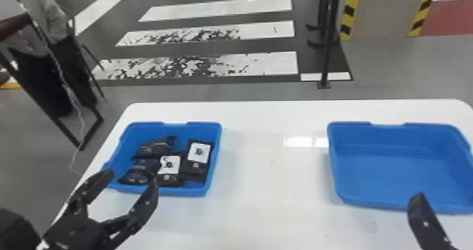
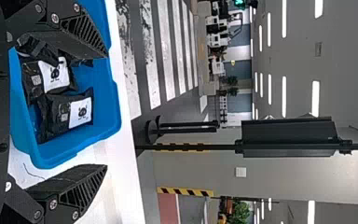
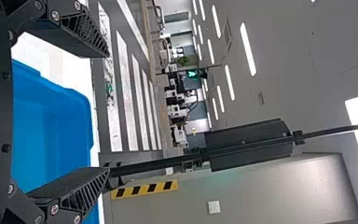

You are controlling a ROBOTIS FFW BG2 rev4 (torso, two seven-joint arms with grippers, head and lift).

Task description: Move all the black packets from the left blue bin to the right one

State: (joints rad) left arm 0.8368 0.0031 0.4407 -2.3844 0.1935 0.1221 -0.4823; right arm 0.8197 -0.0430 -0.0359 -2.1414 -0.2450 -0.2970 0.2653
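Left gripper [image 1: 132,178] is hanging spread and empty at the near edge of the left blue bin [image 1: 169,192], right gripper [image 3: 107,112] is waiting spread by the right blue bin [image 1: 387,175].
Honestly I'd be centring over one packet, pinching its body without snagging neighbours, then lifting clear of the rim; the black packets [image 1: 153,148] are lying bunched in the left bin, looking glossy and crinkly, two showing white labels [image 1: 199,152].
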